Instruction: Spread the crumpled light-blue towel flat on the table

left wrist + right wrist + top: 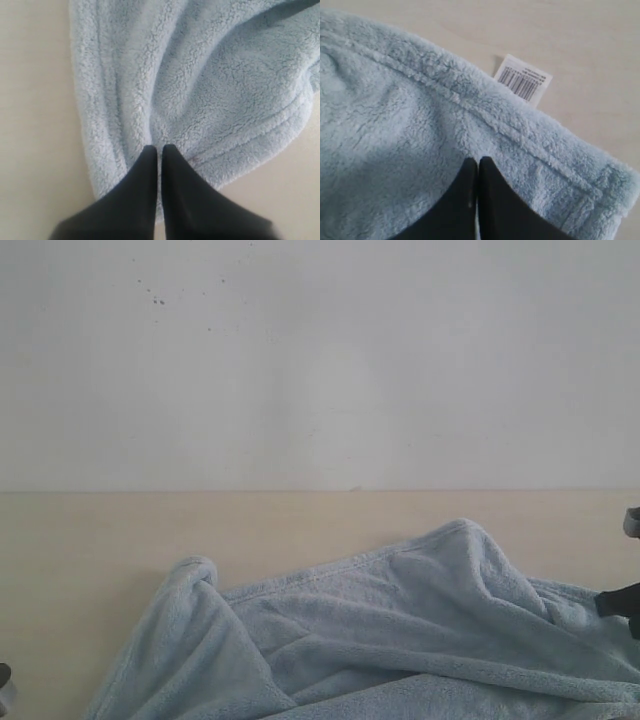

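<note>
The light-blue towel [400, 625] lies crumpled on the beige table [90, 530], humped into ridges at the left and the middle right. In the left wrist view my left gripper [159, 148] is shut, and the folds of the towel [200, 75] run together at its tips near a hemmed edge. My right gripper [478, 160] is shut on the towel [395, 130] just inside the stitched hem, close to a corner. The white barcode label [523, 81] sticks out past that hem onto the table [580, 40].
A plain white-grey wall [320, 360] with dark specks rises behind the table's far edge. Bare table [30, 110] shows beside the towel. A dark part of the right arm [620, 600] shows at the right edge of the exterior view, and a bit of the left arm [4, 680] at the lower left.
</note>
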Robot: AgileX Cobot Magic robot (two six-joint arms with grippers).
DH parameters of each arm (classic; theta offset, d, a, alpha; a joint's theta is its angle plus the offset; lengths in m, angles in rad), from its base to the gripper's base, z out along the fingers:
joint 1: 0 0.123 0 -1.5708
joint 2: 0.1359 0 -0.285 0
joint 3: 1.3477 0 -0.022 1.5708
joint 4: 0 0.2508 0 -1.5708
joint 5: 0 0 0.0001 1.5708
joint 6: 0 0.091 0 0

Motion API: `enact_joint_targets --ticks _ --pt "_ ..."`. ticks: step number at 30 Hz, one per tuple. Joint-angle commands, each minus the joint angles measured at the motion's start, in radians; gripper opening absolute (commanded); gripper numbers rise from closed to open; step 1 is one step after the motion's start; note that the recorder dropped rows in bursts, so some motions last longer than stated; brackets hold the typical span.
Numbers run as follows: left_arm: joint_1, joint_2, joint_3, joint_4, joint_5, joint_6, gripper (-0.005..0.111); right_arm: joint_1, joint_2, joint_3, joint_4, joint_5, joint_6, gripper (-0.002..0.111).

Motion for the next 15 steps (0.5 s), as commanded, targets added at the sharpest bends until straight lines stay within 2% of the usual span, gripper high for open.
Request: enact_joint_targets --ticks 1,5,9,15 --pt "-0.006 -0.01 0.006 0.004 -0.016 0.008 0.004 -0.002 0.031 -0.005 -0.04 -0.046 0.005 0.0" --pt "-0.006 -0.01 0.006 0.004 -0.02 0.008 0.004 -0.008 0.049 -0.005 -0.066 -0.042 0.021 0.0" --pt "-0.006 -0.01 0.006 0.004 -0.023 0.006 0.004 -0.063 0.067 -0.003 -0.116 0.011 0.108 0.0" --pt "-0.006 -0.01 0.006 0.004 -0.033 0.007 0.004 -0.223 0.07 -0.003 -0.405 0.104 0.386 0.0"
